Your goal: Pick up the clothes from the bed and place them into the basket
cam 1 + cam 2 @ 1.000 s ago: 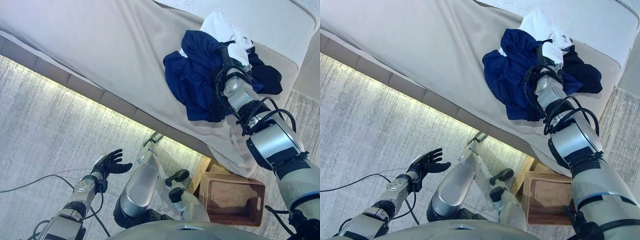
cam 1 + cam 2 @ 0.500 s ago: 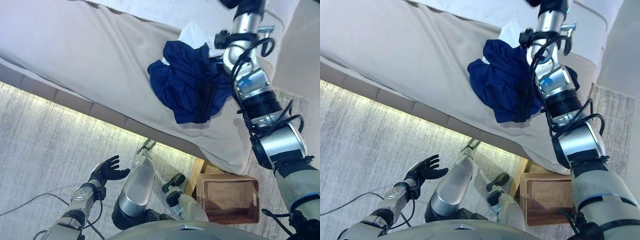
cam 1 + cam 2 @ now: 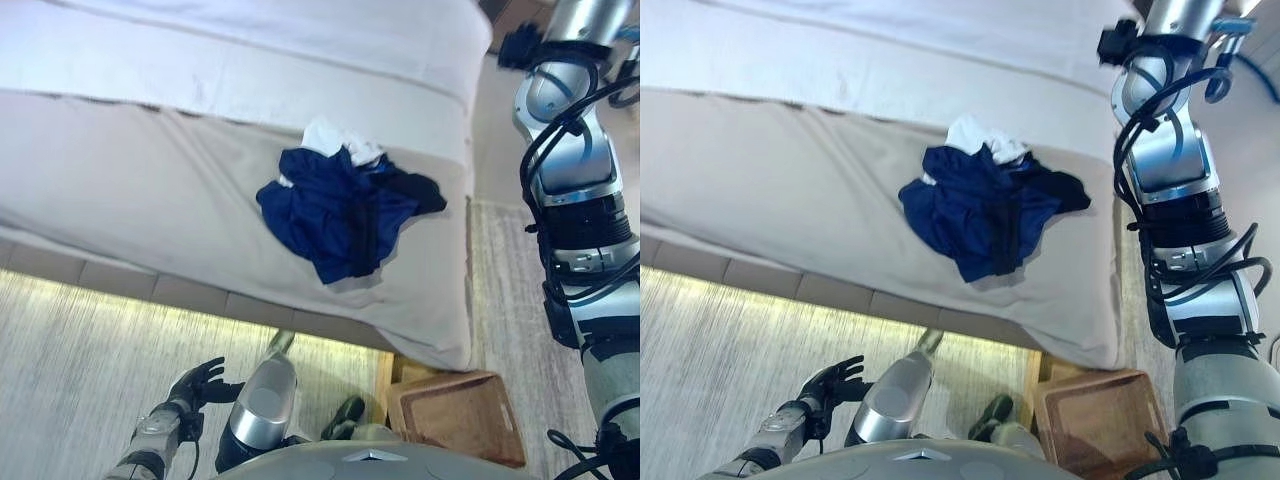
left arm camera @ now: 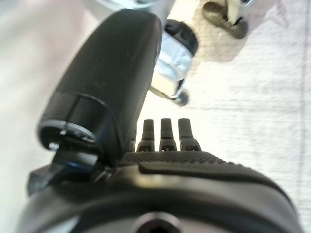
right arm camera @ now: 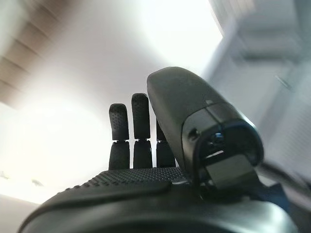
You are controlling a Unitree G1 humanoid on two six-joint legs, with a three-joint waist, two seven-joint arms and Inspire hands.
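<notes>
Your clothes (image 3: 345, 205) lie in a heap on the bed (image 3: 150, 190), on its beige cover near the foot-end corner: a crumpled navy piece on top, a white piece (image 3: 330, 140) poking out on the side toward the pale sheet (image 3: 250, 50), and a black piece (image 3: 420, 188) trailing toward the bed's edge. Neither hand touches them.

Your right arm is raised high beside the bed's corner, well apart from the clothes; its hand (image 5: 146, 141) shows only in its own wrist view, where the fingers are bent, nearly closed toward the thumb, holding nothing, with just ceiling and wall beyond.

Your left hand (image 3: 200, 382) hangs low over the carpet (image 3: 80, 350), off the bed's long side and far from the clothes. Its fingers (image 4: 169, 131) are straight and relaxed, empty.

The basket (image 3: 460, 415) sits on the floor just below the bed's corner, its wicker rim partly under the overhanging cover. You can see nothing inside it
</notes>
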